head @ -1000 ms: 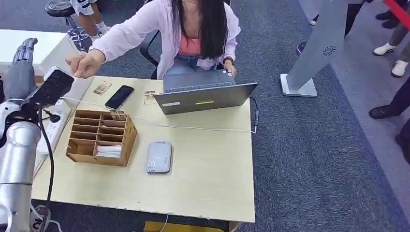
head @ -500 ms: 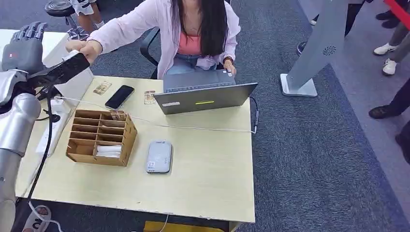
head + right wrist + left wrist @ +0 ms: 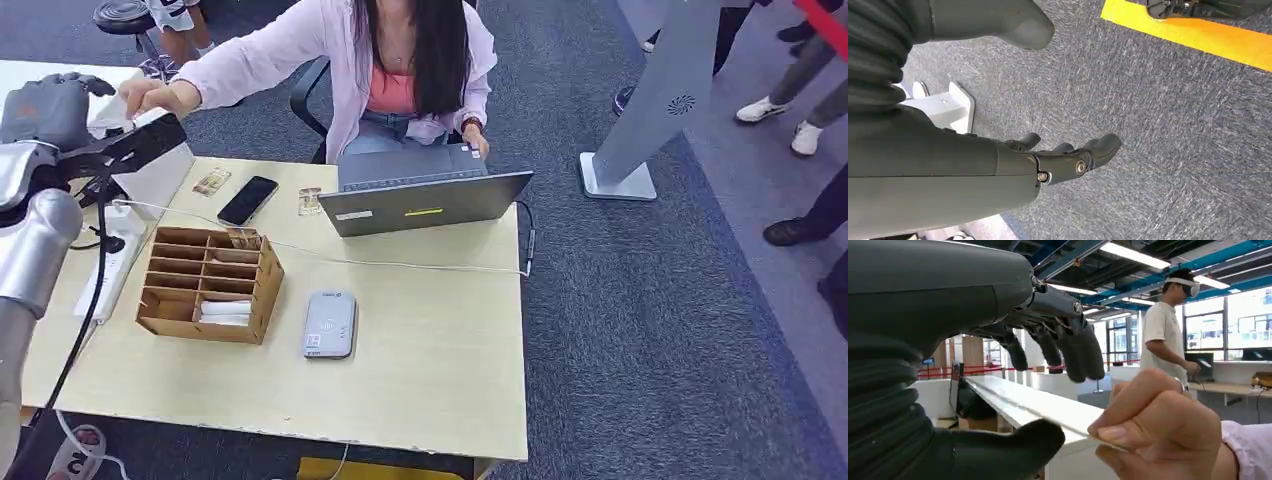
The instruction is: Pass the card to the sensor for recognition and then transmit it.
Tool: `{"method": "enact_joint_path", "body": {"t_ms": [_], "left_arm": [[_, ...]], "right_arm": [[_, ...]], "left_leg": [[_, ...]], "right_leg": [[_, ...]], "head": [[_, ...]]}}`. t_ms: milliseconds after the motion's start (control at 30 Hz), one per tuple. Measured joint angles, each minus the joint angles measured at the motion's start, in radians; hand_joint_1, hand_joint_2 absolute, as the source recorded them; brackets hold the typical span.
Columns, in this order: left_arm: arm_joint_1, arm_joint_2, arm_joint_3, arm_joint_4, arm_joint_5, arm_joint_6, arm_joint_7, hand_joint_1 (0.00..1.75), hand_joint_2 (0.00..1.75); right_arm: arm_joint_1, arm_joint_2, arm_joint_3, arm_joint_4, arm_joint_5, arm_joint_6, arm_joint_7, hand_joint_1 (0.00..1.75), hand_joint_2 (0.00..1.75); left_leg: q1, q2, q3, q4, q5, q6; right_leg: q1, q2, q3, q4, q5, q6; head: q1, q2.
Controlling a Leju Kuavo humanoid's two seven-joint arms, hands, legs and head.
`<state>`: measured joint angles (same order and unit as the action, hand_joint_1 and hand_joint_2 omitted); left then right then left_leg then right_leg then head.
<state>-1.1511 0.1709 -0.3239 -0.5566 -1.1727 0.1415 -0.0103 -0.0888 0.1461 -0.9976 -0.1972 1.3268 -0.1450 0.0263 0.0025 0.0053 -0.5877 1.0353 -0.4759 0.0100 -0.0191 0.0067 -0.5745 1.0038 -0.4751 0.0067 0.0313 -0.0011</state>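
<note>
My left hand (image 3: 50, 105) is raised beside the table's far left corner. In the left wrist view its fingers (image 3: 1068, 347) curl over a thin white card (image 3: 1075, 429), with a gap between them. The thumb (image 3: 1013, 445) lies just under the card. A person's hand (image 3: 1158, 425) pinches the card's other end; in the head view that hand (image 3: 150, 95) reaches out to mine. The grey card sensor (image 3: 330, 324) lies flat mid-table. My right hand (image 3: 1068, 157) hangs over the carpet, fingers loosely apart, holding nothing.
A wooden slotted box (image 3: 208, 283) stands left of the sensor. At the table's far side are a laptop (image 3: 425, 195), a black phone (image 3: 247, 200) and small cards. A white power strip (image 3: 110, 260) and cables lie along the left edge. The person sits behind the table.
My left hand moved level and its fingers, straight half a second ago, have curled over. The person's hand has moved left and brought the card in between my thumb and fingers.
</note>
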Motion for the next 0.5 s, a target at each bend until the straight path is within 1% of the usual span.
{"method": "enact_joint_path", "body": {"t_ms": [33,67,500], "left_arm": [[0.000,0.000,0.000,0.002,0.000,0.000,-0.002,1.75,1.75],[0.000,0.000,0.000,0.005,0.000,0.000,-0.004,1.75,1.75],[0.001,0.005,0.000,0.013,0.003,0.001,-0.009,1.75,1.75]], "right_arm": [[0.000,0.000,0.000,0.000,0.000,0.000,0.000,0.00,1.75],[0.000,0.000,0.000,0.000,0.000,0.000,0.000,0.00,0.00],[-0.001,0.000,0.000,0.000,0.000,0.000,-0.002,0.00,0.00]], "left_leg": [[0.000,0.000,0.000,0.000,0.000,0.000],[0.000,0.000,0.000,0.000,0.000,0.000],[0.000,0.000,0.000,0.000,0.000,0.000]], "right_leg": [[0.000,0.000,0.000,0.000,0.000,0.000],[0.000,0.000,0.000,0.000,0.000,0.000],[0.000,0.000,0.000,0.000,0.000,0.000]], "head": [[0.000,0.000],[0.000,0.000],[0.000,0.000]]}}
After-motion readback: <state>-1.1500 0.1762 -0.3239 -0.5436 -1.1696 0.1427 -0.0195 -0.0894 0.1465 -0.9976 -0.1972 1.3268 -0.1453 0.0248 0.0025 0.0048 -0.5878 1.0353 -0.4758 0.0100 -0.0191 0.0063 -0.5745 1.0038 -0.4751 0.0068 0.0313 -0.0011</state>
